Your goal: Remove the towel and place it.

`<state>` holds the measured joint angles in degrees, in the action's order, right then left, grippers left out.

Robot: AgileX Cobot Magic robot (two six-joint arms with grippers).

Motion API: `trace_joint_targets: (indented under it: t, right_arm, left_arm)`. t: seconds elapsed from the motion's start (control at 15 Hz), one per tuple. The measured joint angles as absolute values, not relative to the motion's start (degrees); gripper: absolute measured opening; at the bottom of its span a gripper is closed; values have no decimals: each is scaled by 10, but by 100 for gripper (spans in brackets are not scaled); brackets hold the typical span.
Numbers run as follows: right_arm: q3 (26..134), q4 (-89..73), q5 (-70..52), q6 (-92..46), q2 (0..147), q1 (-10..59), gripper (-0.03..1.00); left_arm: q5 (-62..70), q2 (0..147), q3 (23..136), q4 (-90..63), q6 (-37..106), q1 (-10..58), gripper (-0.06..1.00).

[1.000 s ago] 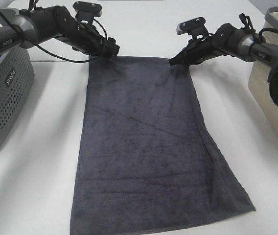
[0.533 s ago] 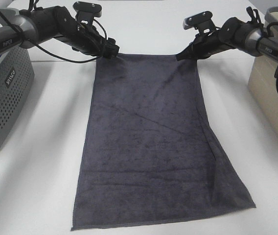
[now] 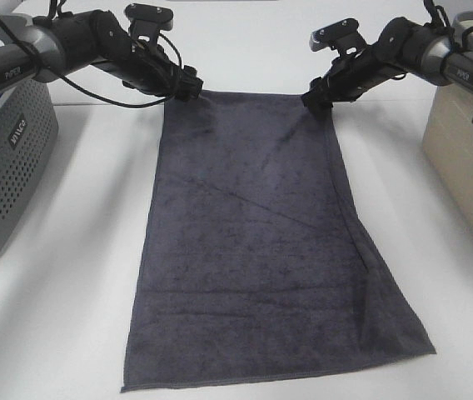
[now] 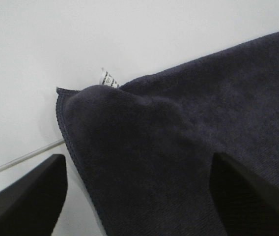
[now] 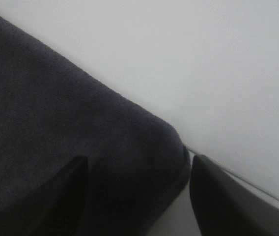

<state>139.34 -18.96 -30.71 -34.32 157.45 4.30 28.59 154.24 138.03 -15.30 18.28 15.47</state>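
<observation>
The dark charcoal towel (image 3: 257, 242) lies flat and lengthwise on the white table. My left gripper (image 3: 188, 87) is at its far left corner. In the left wrist view the fingers (image 4: 26, 196) stand wide apart, with the bunched towel corner (image 4: 129, 147) and its white label between them and table showing beside one finger. My right gripper (image 3: 313, 97) is low at the far right corner. In the right wrist view the towel corner (image 5: 129, 162) fills the gap between the two fingers (image 5: 228, 196).
A grey perforated basket (image 3: 7, 158) stands at the left edge. A beige basket (image 3: 470, 142) stands at the right edge. Bare white table (image 3: 70, 292) shows on both sides of the towel and behind the grippers.
The right gripper dragged the towel's far edge away from the camera, straightening it. In the last half second the right gripper dropped to the table; the left stayed put.
</observation>
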Motion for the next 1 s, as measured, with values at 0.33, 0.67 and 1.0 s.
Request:
trace_joint_targets:
  t: [0.33, 0.67, 1.0]
  right_arm:
    - [1393, -166, -443, -293, 1484, 43, 61]
    - [1393, -136, -642, -159, 1414, 43, 66]
    - [1393, -78, -697, -90, 1369, 43, 67]
  left_arm:
    - [328, 1539, 1380, -153, 183, 155, 75]
    - [470, 1481, 1381, -153, 142, 155, 77]
    - [574, 1413, 1381, -108, 76, 154, 77]
